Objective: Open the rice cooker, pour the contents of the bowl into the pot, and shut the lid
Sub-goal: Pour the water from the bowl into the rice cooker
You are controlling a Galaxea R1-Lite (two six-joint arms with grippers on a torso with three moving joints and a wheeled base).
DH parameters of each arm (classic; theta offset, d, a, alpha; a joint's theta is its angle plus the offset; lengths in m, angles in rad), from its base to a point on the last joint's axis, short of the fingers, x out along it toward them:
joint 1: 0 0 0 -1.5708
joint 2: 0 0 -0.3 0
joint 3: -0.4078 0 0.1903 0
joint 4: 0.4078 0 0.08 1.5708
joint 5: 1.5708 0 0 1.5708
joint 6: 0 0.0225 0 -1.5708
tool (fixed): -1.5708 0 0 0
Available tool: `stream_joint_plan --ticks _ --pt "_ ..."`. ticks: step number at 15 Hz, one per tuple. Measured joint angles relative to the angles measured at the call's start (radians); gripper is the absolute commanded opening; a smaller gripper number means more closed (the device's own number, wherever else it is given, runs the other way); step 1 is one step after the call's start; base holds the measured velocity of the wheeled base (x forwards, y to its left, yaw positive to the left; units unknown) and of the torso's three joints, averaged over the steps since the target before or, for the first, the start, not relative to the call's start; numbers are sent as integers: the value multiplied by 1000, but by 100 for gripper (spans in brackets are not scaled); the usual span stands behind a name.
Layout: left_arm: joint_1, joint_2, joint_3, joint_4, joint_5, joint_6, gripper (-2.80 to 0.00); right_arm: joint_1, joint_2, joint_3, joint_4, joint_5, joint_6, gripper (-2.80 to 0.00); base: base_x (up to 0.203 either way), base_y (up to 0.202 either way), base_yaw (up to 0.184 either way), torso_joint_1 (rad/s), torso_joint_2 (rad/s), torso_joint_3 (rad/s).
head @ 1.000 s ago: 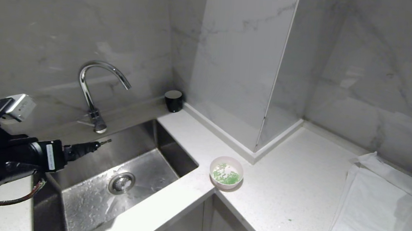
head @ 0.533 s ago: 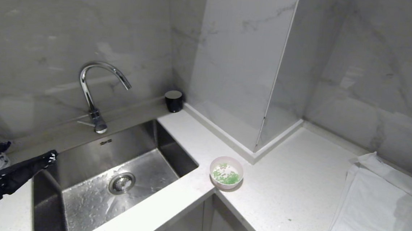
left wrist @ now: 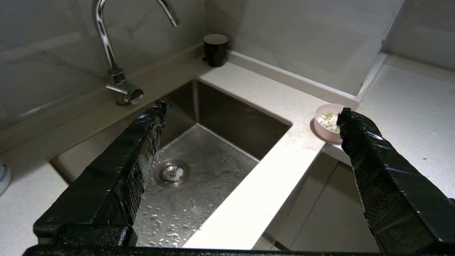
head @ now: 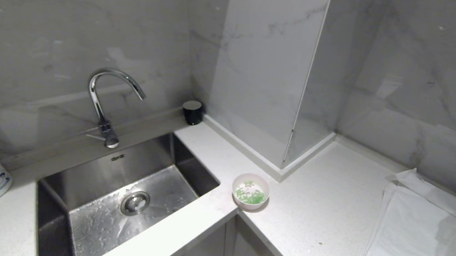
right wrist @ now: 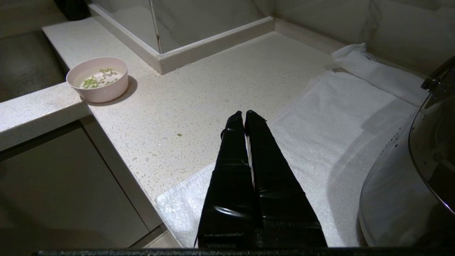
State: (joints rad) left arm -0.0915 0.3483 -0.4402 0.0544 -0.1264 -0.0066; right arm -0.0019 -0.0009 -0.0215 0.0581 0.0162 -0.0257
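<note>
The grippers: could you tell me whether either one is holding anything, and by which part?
Nothing is held: the left gripper is open and empty, the right gripper shut on nothing.

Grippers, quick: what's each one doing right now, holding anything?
Left gripper: open wide, empty, above the sink.
Right gripper: shut, empty, over the white towel.

Grey marble walls point(head: 78, 33), white speckled countertop point(head: 326, 215).

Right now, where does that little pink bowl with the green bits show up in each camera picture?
Head view: the bowl sits at the counter's inner corner, right of the sink.
Left wrist view: bowl beside one finger of the open left pincer.
Right wrist view: bowl at the counter edge.
Shared landmark: the white wall plinth corner.
</note>
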Motion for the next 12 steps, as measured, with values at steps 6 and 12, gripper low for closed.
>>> stream_joint_plan --ticks 6,12 --pt "50 -74 -48 8 22 123 0 0 0 0 0 0 0 -280 0 0 0 0 0 0" --pt "108 -153 25 -13 -5 163 0 0 0 0 0 0 0 -280 0 0 0 0 0 0"
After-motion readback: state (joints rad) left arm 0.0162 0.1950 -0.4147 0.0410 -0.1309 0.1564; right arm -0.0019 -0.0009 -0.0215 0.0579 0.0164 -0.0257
